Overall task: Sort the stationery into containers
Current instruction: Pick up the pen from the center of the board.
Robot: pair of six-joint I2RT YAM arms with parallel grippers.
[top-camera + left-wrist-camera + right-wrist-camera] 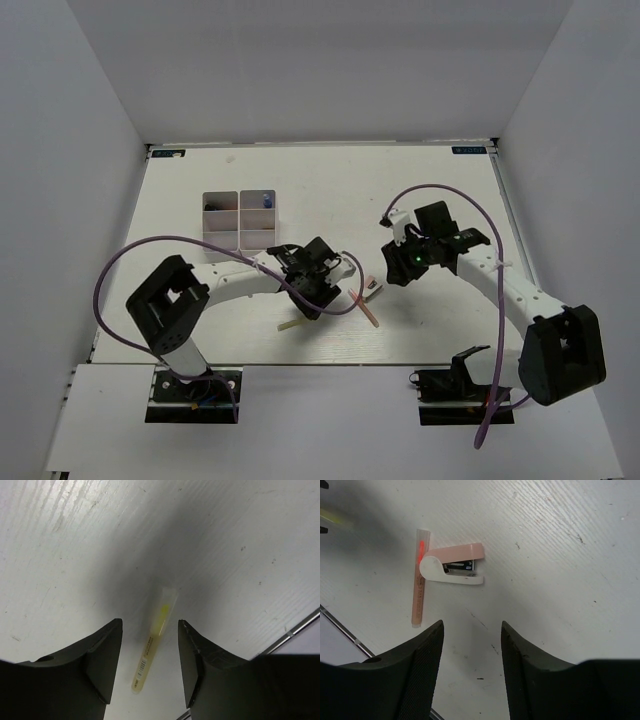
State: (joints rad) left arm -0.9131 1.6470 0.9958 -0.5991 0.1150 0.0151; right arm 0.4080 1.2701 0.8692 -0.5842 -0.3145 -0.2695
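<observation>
left gripper apart over yellowish stick, label print unreadable | right gripper apart near pink stick

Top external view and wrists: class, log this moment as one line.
left gripper open over yellowish stick | right gripper open near stapler and pink stick | organizer box holds blue-capped item

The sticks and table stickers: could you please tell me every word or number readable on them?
Nothing is legible.
Yellowish stick: dark print near its lower end, too blurred.
Pink stick: print along its body, too small.
Blue stickers at the far corners: too small.
</observation>
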